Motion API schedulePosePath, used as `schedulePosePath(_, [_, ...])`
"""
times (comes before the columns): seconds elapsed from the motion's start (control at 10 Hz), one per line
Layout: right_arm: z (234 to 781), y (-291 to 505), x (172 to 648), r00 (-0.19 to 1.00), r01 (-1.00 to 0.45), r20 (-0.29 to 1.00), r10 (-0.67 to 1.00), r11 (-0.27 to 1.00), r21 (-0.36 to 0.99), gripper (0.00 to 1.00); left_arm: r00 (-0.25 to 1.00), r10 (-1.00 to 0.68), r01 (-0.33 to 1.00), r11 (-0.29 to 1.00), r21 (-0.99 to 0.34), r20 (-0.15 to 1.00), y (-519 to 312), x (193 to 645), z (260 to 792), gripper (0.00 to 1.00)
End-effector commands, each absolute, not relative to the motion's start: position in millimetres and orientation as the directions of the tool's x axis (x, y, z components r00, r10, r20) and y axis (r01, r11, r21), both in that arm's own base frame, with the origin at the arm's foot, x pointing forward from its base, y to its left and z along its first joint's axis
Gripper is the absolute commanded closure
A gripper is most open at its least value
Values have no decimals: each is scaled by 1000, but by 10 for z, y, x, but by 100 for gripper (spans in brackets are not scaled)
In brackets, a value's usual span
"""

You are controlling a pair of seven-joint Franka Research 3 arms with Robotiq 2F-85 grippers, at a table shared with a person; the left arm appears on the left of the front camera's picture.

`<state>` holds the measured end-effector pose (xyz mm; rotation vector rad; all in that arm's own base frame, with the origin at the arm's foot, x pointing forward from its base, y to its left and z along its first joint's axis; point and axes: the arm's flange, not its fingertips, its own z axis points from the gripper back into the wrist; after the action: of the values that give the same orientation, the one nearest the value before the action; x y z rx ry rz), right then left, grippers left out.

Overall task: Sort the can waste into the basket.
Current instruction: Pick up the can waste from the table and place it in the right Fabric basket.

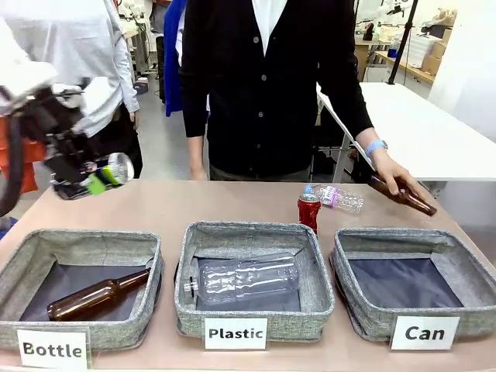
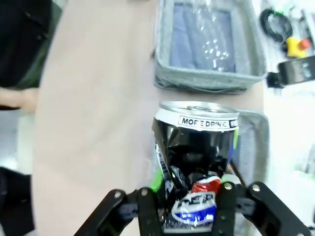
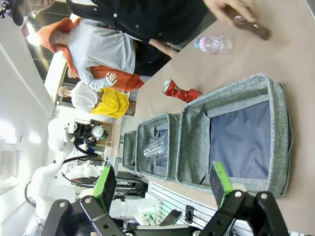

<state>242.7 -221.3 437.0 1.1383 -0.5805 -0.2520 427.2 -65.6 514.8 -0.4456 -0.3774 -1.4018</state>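
Note:
My left gripper [image 1: 93,182] hangs above the table's far left, shut on the dark blue-black can [image 1: 118,167]. In the left wrist view the dented can [image 2: 197,142] sits between the fingers [image 2: 147,211] of that gripper [image 2: 189,201], silver end pointing away. The red dented can [image 1: 309,209] stands upright behind the middle basket and also appears as the red can [image 3: 179,91] in the right wrist view. The "Can" basket [image 1: 356,314] at the front right holds nothing. My right gripper [image 3: 162,196] is open, green pads apart, hovering on the near side of that basket [image 3: 197,142].
The "Bottle" basket [image 1: 19,271] holds a brown bottle [image 1: 97,294]. The "Plastic" basket [image 1: 318,287] holds a clear bottle [image 1: 244,279]. A small plastic bottle [image 1: 339,198] lies beside the red can. The person's hand [image 1: 395,172] holds a brown bottle [image 1: 415,201] at the far right.

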Motion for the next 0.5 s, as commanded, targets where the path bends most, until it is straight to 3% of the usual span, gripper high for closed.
schedulePosePath(0.0, [4375, -2224, 2453, 812, -133, 333, -479, 404, 905, 0, 127, -827, 986, 163, 18, 548, -555, 3808, 5031, 100])
schedulePosePath(0.1, [4375, -2224, 2453, 812, -133, 333, -479, 404, 905, 0, 134, -853, 991, 111, -76, 505, -656, 4272, 5148, 100])
schedulePosePath(0.4, [4375, -2224, 2453, 812, -133, 333, -479, 404, 905, 0, 134, -853, 991, 111, -76, 505, -656, 4272, 5148, 100])
